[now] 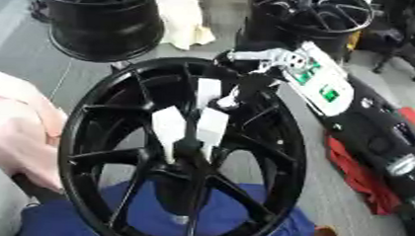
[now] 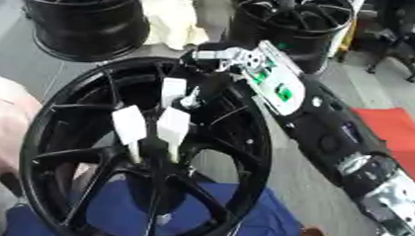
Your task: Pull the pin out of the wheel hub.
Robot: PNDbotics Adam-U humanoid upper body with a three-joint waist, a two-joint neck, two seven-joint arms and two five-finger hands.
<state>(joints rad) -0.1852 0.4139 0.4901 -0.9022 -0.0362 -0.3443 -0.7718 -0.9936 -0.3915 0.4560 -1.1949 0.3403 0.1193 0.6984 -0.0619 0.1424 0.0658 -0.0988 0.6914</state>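
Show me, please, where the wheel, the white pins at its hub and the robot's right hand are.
wheel (image 1: pixel 83 116), left eye view, left rim.
white pins (image 1: pixel 168 124), left eye view, left pin's head.
right hand (image 2: pixel 214 83), right eye view, fingers.

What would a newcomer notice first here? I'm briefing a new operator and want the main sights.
The big black wheel fills the middle, lying flat, with white pins sticking out of its hub. The right hand reaches in from the upper right, at the far pin. Two more black wheels stand behind on the grey floor.

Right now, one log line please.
right hand: at wheel rim, fingers curled | white pins: in hub | left hand: unseen
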